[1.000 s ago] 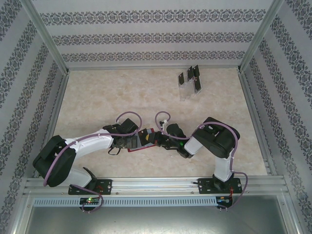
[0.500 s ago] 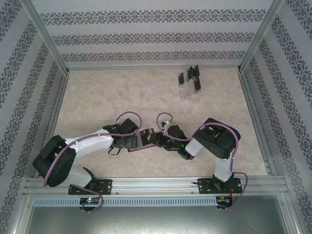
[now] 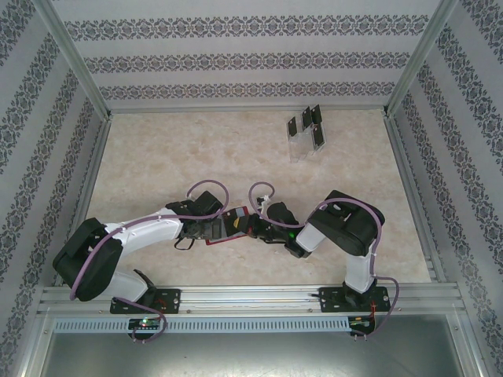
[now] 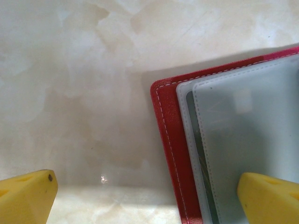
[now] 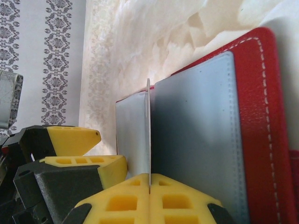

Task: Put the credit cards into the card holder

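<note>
on the desk the red card holder lies open. the right jaws pinch one credit card edge-on over its grey pocket; the left jaws stand wide apart across its edge.

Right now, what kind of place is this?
Probably a robot test booth: two robot arms bolted to a metal rail, a pale table, patterned walls boxing it in.

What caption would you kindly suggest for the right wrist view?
Right claw pinches a credit card edge-on, poised at the open red card holder.
</note>
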Robot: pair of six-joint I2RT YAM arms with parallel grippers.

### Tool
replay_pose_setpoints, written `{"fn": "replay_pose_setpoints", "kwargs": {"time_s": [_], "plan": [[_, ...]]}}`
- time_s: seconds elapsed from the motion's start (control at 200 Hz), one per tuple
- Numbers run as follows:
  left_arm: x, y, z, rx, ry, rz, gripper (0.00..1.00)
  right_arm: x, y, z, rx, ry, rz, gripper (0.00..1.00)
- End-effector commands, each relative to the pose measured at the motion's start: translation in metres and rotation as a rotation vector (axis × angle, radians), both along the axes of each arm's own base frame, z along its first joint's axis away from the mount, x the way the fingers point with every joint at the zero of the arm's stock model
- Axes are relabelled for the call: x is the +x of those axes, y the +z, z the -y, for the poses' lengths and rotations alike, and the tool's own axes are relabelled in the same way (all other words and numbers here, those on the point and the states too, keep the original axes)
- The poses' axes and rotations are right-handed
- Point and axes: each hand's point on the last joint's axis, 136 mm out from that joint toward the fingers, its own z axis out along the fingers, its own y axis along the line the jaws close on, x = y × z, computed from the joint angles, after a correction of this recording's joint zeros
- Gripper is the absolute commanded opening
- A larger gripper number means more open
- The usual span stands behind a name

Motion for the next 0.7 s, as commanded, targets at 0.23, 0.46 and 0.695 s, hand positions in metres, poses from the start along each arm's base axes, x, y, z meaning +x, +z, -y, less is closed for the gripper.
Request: {"fn": "replay_pose_setpoints", "kwargs": {"time_s": [0.23, 0.46, 0.695], "plan": [[-0.02, -0.013, -0.016, 0.067, -0.003, -0.063, 1.0, -0.005, -0.009, -0.006, 0.021, 0.006, -0.045, 0.0], [-0.019, -0.014, -0.015, 0.068, -0.003, -0.064, 1.0, -0.01, -0.012, -0.011, 0.022, 0.025, -0.057, 0.0], [-0.019, -0.013, -0.014, 0.065, -0.004, -0.063, 1.0, -0.012, -0.017, -0.007, -0.025, 0.026, -0.072, 0.3]]}}
